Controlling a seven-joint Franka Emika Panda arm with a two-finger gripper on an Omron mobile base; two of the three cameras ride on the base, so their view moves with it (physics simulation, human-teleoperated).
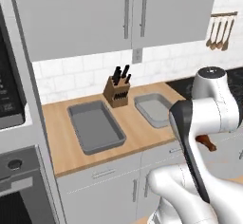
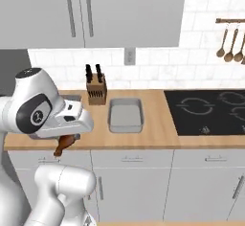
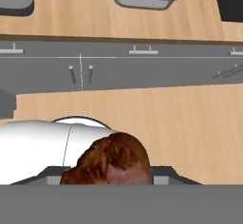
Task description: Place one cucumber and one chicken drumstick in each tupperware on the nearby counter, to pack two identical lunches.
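My gripper (image 3: 110, 179) is shut on a brown chicken drumstick (image 3: 113, 160), held in front of the counter (image 1: 135, 134) above the floor. The drumstick (image 2: 65, 144) hangs under my hand at the counter's front edge; its end (image 1: 208, 143) pokes out from behind my forearm. Two grey tupperware trays lie on the counter, both empty: a larger-looking left tray (image 1: 95, 126) and a right tray (image 1: 154, 108), also seen as the tray (image 2: 126, 115) right of the knife block. The cucumber is out of view.
A knife block (image 1: 117, 91) stands between the trays at the back. The black stovetop (image 2: 210, 110) lies to the right, with wooden spoons (image 2: 232, 40) hanging above. An oven (image 1: 14, 185) stands left of the counter. Grey drawers (image 3: 142, 69) face my hand.
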